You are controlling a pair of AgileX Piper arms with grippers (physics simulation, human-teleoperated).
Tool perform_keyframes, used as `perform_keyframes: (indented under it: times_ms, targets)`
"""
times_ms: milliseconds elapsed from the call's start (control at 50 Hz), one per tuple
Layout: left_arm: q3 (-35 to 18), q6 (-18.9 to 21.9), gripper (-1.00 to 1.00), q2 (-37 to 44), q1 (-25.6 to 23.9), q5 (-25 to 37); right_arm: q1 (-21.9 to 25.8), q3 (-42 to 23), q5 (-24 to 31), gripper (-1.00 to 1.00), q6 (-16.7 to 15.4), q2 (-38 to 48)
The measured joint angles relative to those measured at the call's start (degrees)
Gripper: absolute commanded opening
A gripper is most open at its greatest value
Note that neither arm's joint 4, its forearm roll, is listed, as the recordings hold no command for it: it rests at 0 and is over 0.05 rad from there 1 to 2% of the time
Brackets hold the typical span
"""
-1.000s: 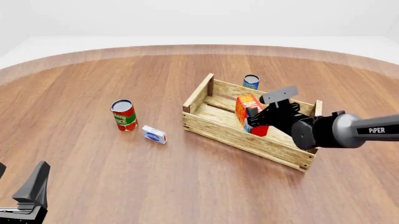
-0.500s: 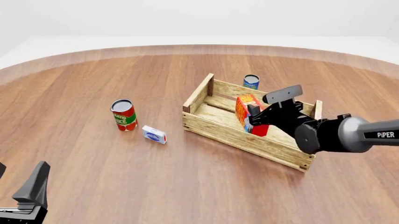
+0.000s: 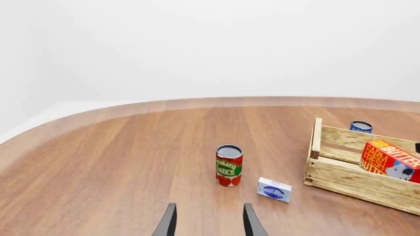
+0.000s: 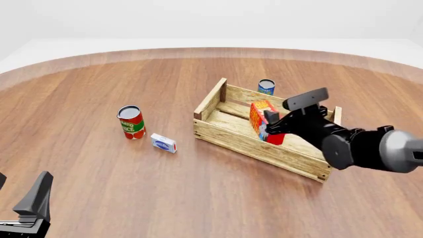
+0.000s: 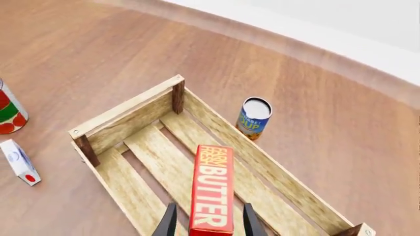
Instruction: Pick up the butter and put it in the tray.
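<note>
The butter [image 4: 259, 115], a red carton with pale lettering, stands in the tray [image 4: 225, 135], a light wooden slatted crate. In the right wrist view the butter [image 5: 213, 191] stands on the slats of the tray [image 5: 125, 110]. My right gripper [image 4: 272, 125] is over the tray, open, with a finger on each side of the carton and a gap to each side [image 5: 208, 223]. My left gripper [image 4: 36, 203] is at the near left edge, open and empty [image 3: 208, 223], far from the tray [image 3: 341, 177] and the butter [image 3: 387, 157].
A red tomato sauce can [image 4: 131, 122] and a small white-and-blue box [image 4: 162, 143] stand left of the tray. A blue soup can [image 4: 266, 87] stands just behind the tray's far side. The round wooden table's [image 4: 99, 79] edge curves along the back.
My right arm has shifted slightly to the right, still over the carton. The butter has stayed standing in the tray. The left arm has not moved.
</note>
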Motion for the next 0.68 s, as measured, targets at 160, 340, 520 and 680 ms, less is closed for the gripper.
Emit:
perform_keyframes:
  times_ms: [160, 340, 520, 680]
  targets:
    - [0.0, 0.0, 1.00, 0.0, 0.0, 0.0, 0.4, 1.9, 0.3, 1.00, 0.4, -3.2]
    - [0.0, 0.0, 1.00, 0.0, 0.0, 0.0, 0.3, 4.4, 0.2, 1.00, 0.7, -6.5]
    - [0.0, 0.0, 1.00, 0.0, 0.0, 0.0, 0.1, 6.4, -0.1, 1.00, 1.0, -8.8]
    - [0.0, 0.0, 1.00, 0.0, 0.0, 0.0, -0.1, 7.8, -0.3, 1.00, 1.1, -10.4]
